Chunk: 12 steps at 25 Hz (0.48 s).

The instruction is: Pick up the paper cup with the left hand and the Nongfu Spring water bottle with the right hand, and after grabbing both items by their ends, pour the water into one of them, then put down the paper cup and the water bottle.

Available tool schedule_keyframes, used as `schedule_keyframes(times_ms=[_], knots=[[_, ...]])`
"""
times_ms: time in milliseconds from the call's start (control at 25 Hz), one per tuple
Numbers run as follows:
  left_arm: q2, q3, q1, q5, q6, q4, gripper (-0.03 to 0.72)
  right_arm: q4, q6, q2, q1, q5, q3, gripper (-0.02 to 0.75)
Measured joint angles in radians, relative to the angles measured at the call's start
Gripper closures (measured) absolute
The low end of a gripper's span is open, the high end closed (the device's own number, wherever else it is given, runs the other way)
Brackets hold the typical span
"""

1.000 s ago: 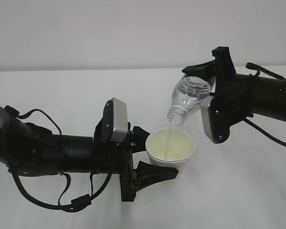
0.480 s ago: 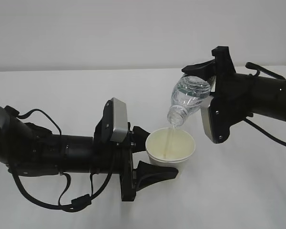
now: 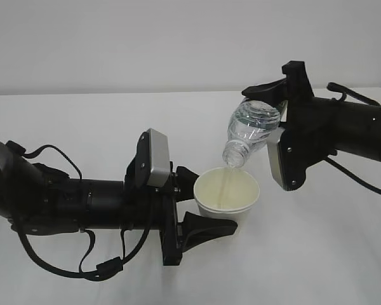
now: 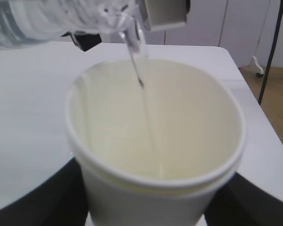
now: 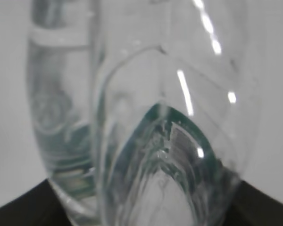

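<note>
Exterior view shows the pouring step in progress. The left hand has its fingers closed around the paper cup and holds it upright near the middle of the table. The right hand grips the water bottle at its bottom end and tilts it, neck down, just above the far rim of the cup. A thin stream of water falls from the neck into the cup.

To do this step well, I think the bottle mouth should stay over the inside of the cup, not over the rim, and the tilt should increase slowly so that the stream does not jump past the edge. The cup must stay level, because a soft paper wall can bend under a tight grip.

For room, the table around both arms looks free. The bottle neck is near the cup rim, so the right arm should rise a little before it moves away.
</note>
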Motion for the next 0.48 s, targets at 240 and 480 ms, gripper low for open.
schedule_keyframes(times_ms=[240,480], knots=[[0.0,0.0,0.0,0.0,0.0,-0.002,0.215,0.0,-0.002,0.0,0.0,-0.004,0.0,0.283],[0.0,0.0,0.0,0.0,0.0,-0.005,0.215,0.0,-0.003,0.0,0.0,-0.004,0.0,0.283]])
